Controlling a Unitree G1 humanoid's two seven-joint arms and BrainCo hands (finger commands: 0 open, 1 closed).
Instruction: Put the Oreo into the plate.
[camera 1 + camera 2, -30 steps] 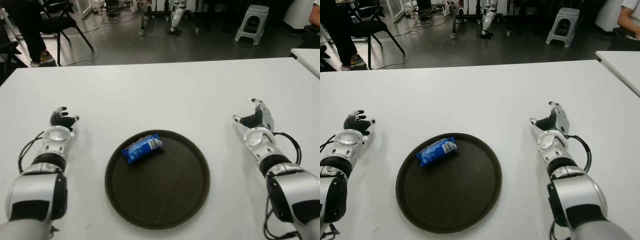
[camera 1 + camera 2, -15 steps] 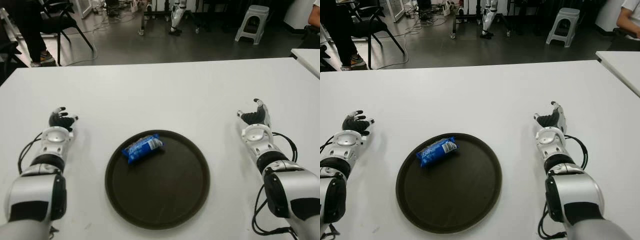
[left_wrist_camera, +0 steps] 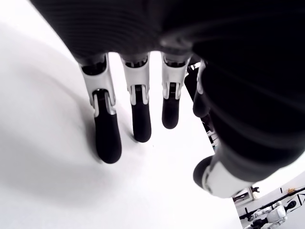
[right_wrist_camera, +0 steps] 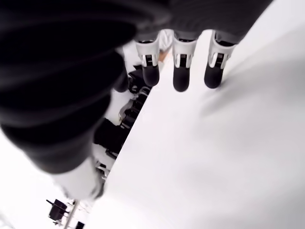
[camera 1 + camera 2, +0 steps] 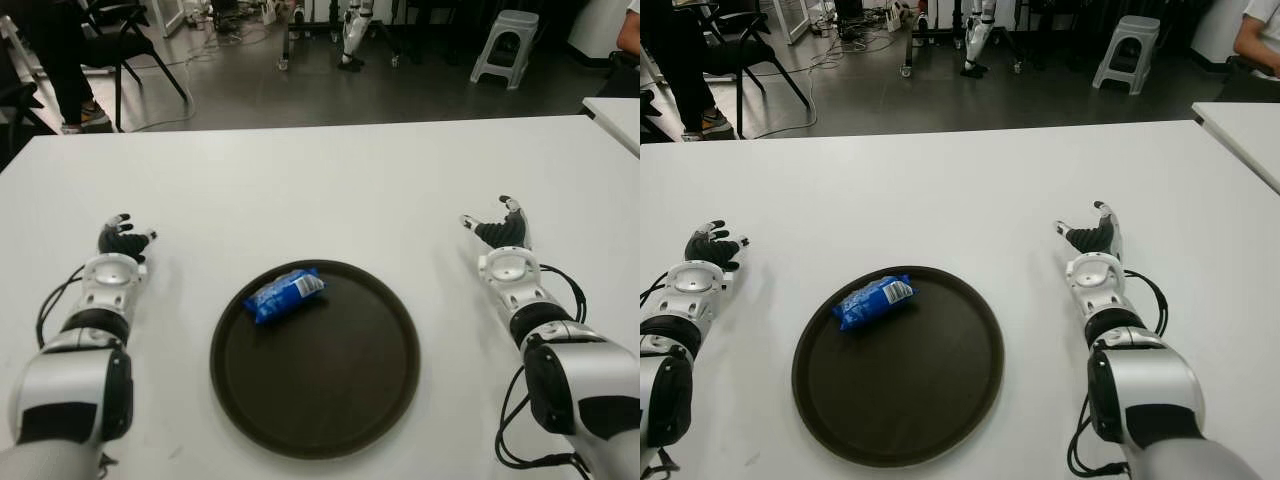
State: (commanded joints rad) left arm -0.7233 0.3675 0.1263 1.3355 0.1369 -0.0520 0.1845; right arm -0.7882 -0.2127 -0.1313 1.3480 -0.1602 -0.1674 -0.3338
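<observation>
Left eye view: Oreo (image 5: 285,294) in plate (image 5: 340,400) (between both empty, spread robot hands (image 5: 121,240)).

A: What fills the close view?
B: The left hand (image 3: 157,95), dark and large; its fingers (image 3: 107,138) reach out straight, black-tipped, spread slightly, holding nothing.
A: And beneath them?
B: A bare white table (image 3: 52,176); the thumb (image 3: 214,174) sits apart to one side; a blurred room shows beyond the edge.
</observation>
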